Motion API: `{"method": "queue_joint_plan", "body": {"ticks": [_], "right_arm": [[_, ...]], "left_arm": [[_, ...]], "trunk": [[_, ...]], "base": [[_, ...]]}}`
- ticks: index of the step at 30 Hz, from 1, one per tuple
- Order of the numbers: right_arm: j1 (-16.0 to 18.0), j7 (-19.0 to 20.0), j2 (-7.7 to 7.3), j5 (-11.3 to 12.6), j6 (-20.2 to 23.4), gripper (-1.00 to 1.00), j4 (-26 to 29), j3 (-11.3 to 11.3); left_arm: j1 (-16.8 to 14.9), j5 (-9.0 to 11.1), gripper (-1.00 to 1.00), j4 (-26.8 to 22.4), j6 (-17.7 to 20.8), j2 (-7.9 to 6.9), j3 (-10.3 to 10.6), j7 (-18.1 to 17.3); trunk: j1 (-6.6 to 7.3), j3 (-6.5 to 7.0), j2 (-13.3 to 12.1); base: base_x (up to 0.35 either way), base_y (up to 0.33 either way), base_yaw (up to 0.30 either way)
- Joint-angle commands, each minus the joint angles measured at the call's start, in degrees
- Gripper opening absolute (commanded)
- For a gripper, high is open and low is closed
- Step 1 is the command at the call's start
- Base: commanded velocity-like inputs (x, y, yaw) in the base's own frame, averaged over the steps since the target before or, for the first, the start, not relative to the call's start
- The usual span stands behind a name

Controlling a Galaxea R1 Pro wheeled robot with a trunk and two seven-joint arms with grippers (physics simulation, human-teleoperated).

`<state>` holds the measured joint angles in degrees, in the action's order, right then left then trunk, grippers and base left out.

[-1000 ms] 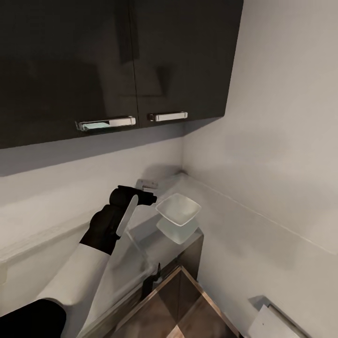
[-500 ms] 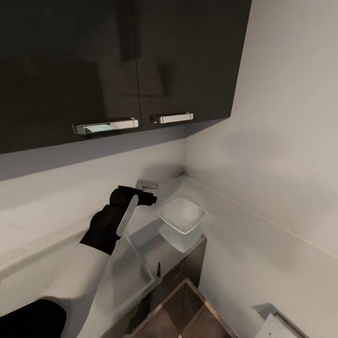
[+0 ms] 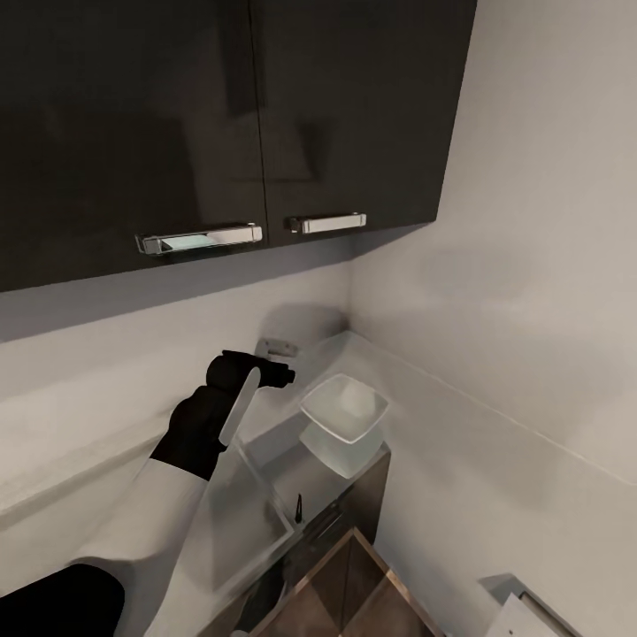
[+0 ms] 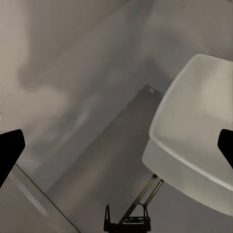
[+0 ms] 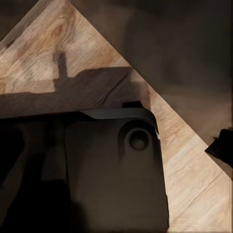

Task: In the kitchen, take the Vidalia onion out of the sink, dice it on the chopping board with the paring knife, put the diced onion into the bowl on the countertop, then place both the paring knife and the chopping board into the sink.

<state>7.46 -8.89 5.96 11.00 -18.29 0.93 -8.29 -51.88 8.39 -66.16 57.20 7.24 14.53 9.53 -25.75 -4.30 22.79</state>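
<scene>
Left gripper (image 3: 265, 372): raised over the countertop (image 3: 292, 464) near the back wall, pointing toward the corner. In the left wrist view its two dark fingertips (image 4: 9, 148) sit at opposite edges of the picture, so the jaws stand wide apart with nothing between them.

Right gripper: one dark fingertip (image 5: 221, 145) shows at the edge of the right wrist view, over wooden flooring and a dark part of the robot's own base. Whether it is open or closed cannot be told, and nothing is seen in it.

Bowl (image 3: 345, 409): white, squarish, upright, standing on the countertop close to its end, just ahead of the left gripper and toward the corner wall. It looks empty.

Key relation: the bowl lies just beyond the left fingertips and lower, apart from them. The left arm is clearly the nearer one.

Long axis: the bowl has none to speak of; one corner points toward the gripper.

Sink (image 3: 257, 522): the pale recess below the left forearm appears to be the basin; a small dark upright item at its near corner is too small to identify.

Judgement: with an empty gripper and an empty bowl, the dicing stage seems not yet delivered. Any reach here must drop forward and down to the bowl's rim.

Risk: the bowl sits near the counter's end, so a push could slide it off.
</scene>
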Motion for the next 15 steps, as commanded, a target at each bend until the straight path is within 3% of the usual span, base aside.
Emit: {"method": "queue_joint_plan", "body": {"ticks": [1, 3, 9, 15], "right_arm": [[-0.15, -0.39, 0.02, 0.51, -0.18, 1.00, -0.04, -0.50], [-0.46, -0.62, 0.01, 0.51, 0.09, 1.00, -0.04, -0.50], [-0.85, -0.62, 0.16, 0.51, 7.42, 1.00, -0.05, -0.57], [-1.65, -0.39, 0.23, 0.51, 9.45, 1.00, -0.05, -0.58]], "left_arm": [[-0.06, 0.61, 1.00, -0.06, 0.19, -0.02, 0.06, 0.57], [-0.06, 0.59, 1.00, -0.07, 0.19, 0.01, 0.06, 0.57], [-0.06, 0.58, 1.00, -0.02, 0.19, -0.02, 0.06, 0.57], [-0.06, 0.58, 1.00, -0.05, 0.19, 0.00, 0.06, 0.57]], "trunk": [[-0.04, -0.13, 0.13], [-0.04, -0.13, 0.13], [-0.04, -0.13, 0.13], [-0.04, -0.13, 0.13]], "base": [[0.000, 0.000, 0.000], [0.000, 0.000, 0.000], [0.000, 0.000, 0.000], [0.000, 0.000, 0.000]]}}
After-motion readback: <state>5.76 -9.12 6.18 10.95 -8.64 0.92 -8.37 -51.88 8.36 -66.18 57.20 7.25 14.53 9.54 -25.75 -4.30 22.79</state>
